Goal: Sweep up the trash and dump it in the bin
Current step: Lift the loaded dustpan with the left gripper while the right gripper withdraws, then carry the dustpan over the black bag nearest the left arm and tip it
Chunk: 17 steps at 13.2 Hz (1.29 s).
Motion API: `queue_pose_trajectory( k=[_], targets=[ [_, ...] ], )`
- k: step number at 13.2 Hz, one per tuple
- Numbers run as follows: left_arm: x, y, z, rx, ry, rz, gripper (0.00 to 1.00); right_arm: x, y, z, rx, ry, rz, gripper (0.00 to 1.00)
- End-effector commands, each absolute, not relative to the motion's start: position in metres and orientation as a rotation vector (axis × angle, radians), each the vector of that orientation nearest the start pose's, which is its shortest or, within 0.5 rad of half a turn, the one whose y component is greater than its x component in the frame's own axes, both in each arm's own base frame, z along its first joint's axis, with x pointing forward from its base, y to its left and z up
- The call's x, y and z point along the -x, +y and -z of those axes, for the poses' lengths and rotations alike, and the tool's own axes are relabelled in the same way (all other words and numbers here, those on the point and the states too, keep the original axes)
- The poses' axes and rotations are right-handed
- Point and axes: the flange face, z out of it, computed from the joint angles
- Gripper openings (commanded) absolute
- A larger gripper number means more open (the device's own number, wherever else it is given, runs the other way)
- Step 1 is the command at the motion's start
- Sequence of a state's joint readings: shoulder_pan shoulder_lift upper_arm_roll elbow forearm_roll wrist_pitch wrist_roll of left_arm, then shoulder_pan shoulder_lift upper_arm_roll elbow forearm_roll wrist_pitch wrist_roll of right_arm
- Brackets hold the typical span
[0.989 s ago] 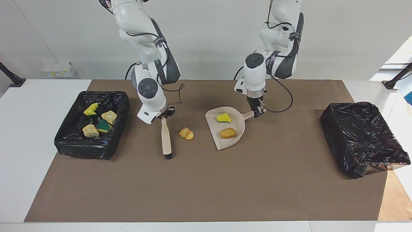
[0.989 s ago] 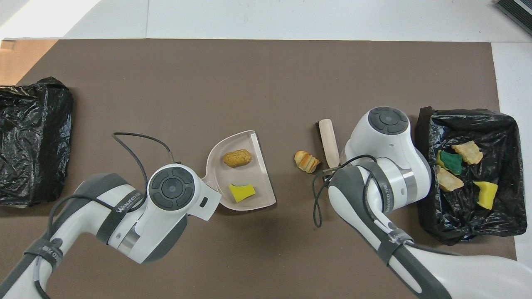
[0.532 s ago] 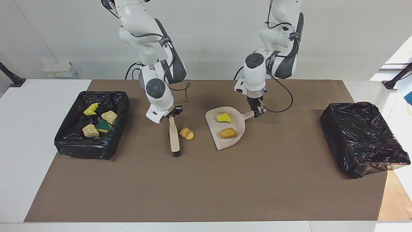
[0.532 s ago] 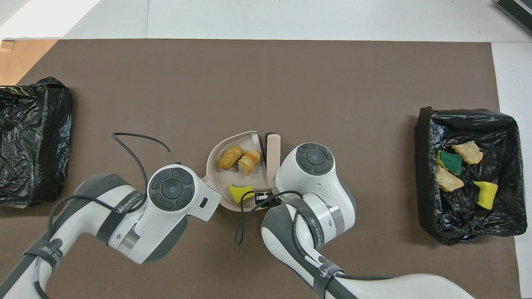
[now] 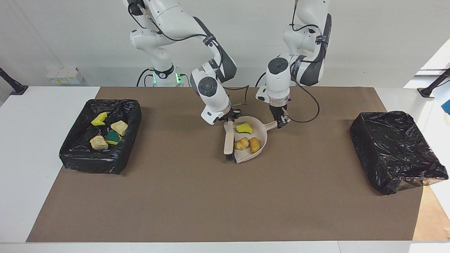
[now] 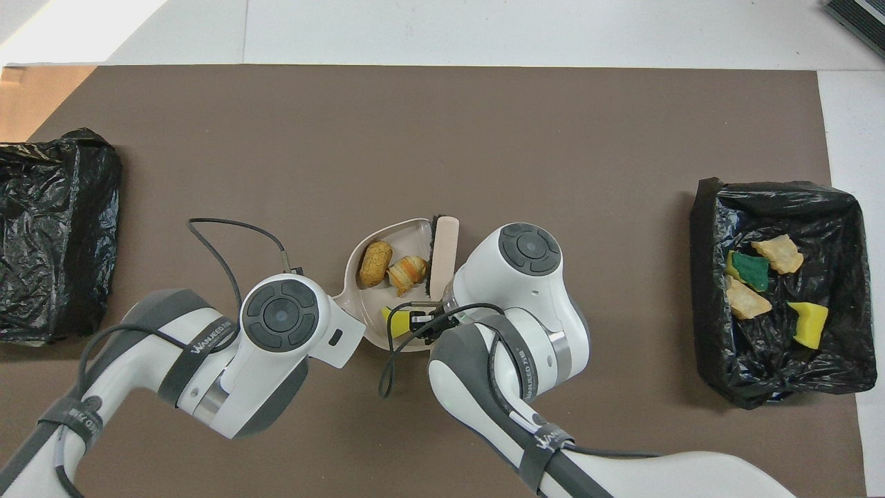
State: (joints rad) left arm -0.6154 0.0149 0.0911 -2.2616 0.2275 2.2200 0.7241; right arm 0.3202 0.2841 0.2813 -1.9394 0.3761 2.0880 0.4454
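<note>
The beige dustpan (image 5: 263,130) lies flat on the brown mat, and my left gripper (image 5: 281,122) is shut on its handle. In the pan lie three pieces of trash: a yellow sponge chunk (image 5: 244,128), a croissant piece (image 5: 242,143) and a brown bread piece (image 5: 254,144). My right gripper (image 5: 229,120) is shut on the handle of the beige hand brush (image 5: 229,138), which lies along the pan's open mouth with its bristles at the lip. From overhead the brush (image 6: 444,242) stands beside the croissant piece (image 6: 406,270). Both wrists hide their fingers there.
A black-lined bin (image 5: 116,104) at the right arm's end of the table holds several sponge and foam scraps. A second box wrapped in black plastic (image 5: 393,147) sits at the left arm's end. The brown mat (image 5: 225,203) covers the table's middle.
My right arm swept the brush toward the left arm's end of the table, pushing the croissant piece off the mat into the dustpan against the bread piece. The left arm stayed still.
</note>
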Motion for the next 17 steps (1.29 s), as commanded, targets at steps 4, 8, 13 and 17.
queue_pose_trajectory(
  k=[4,8,13,17],
  targets=[
    [-0.49,-0.204,-0.377,2.328,1.965,-0.103,0.0,-0.462,0.276,-0.484,2.96,0.093,-0.326,0.0],
    [-0.529,-0.157,-0.432,2.341,2.002,-0.109,0.0,-0.412,0.287,-0.492,3.01,0.071,-0.373,0.0],
    [-0.58,-0.062,-0.478,2.312,2.053,-0.153,0.0,-0.385,0.362,-0.447,3.008,0.066,-0.411,0.0],
    [-0.606,0.048,-0.486,2.249,2.11,-0.14,0.0,-0.349,0.393,-0.424,3.039,0.009,-0.458,0.0]
  ],
)
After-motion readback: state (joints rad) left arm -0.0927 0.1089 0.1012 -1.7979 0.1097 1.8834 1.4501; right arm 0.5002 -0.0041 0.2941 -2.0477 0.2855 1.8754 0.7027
